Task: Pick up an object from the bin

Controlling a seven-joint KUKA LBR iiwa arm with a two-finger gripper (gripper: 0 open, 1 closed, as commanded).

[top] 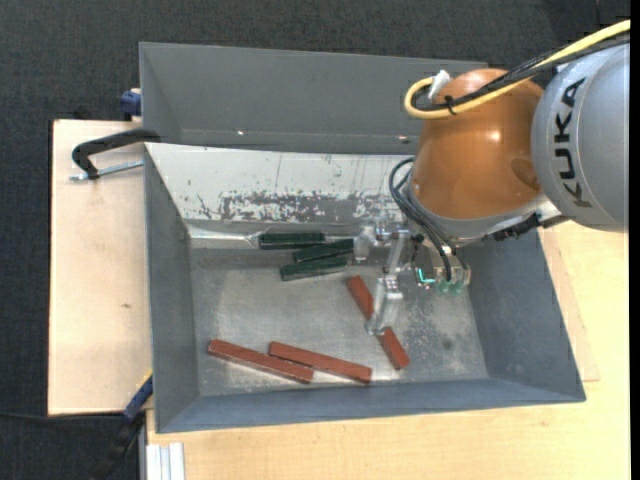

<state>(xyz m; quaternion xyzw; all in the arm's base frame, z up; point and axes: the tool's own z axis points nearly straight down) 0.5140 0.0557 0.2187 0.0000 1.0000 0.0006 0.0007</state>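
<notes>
My gripper (386, 298) hangs low over the right middle of the bin floor, under the orange wrist cover. A long red-brown bar (359, 294) lies tilted beneath its finger. One end of that bar lies right below its tip, and I cannot tell whether they touch. Three dark green bars (292, 238) (318, 260) lie to the upper left, near the back wall.
Two long red-brown bars (258, 361) (320, 362) lie staggered side by side along the front wall at the lower left. The arm and its orange cover hide the bin's back right corner.
</notes>
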